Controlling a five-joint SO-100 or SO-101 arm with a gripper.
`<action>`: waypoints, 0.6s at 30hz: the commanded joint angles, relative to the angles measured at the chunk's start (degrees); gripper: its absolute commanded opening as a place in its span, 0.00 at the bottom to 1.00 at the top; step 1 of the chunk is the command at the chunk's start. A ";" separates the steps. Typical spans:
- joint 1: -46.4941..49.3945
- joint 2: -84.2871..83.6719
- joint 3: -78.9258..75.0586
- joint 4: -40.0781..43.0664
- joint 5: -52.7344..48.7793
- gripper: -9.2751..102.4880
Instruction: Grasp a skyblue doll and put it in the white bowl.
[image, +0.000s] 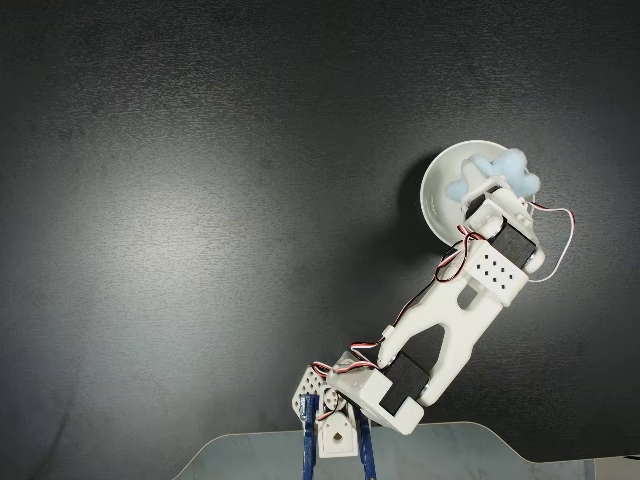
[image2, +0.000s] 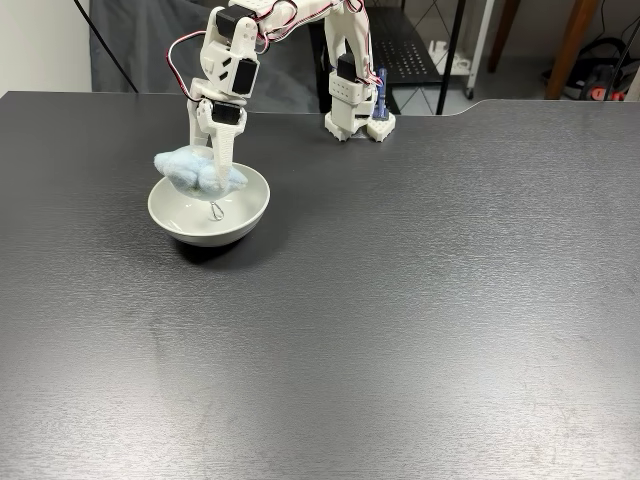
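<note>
My gripper (image2: 216, 168) is clenched on the skyblue doll (image2: 198, 172), which hangs between my fingers just above the rim of the white bowl (image2: 250, 205); its metal clasp (image2: 217, 210) dangles below, inside the bowl.

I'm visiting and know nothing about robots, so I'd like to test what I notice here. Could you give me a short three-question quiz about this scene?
1. True or false: the small fluffy pale-blue plush doll lies on the dark table, far from the round glossy white bowl.
2. Where does the doll's little metal clasp hang? A) inside the bowl B) over the table edge C) on the arm's wires
3. Fill in: the white pincer reaches down from ____ the bowl.

Key: 1 false, the pincer holds it at the bowl's rim; 2 A; 3 above.
</note>
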 joint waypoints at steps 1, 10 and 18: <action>0.53 1.58 -3.16 0.09 -0.97 0.47; 0.53 1.67 -2.99 0.26 -11.34 0.47; 0.35 2.02 -3.96 0.00 -11.16 0.47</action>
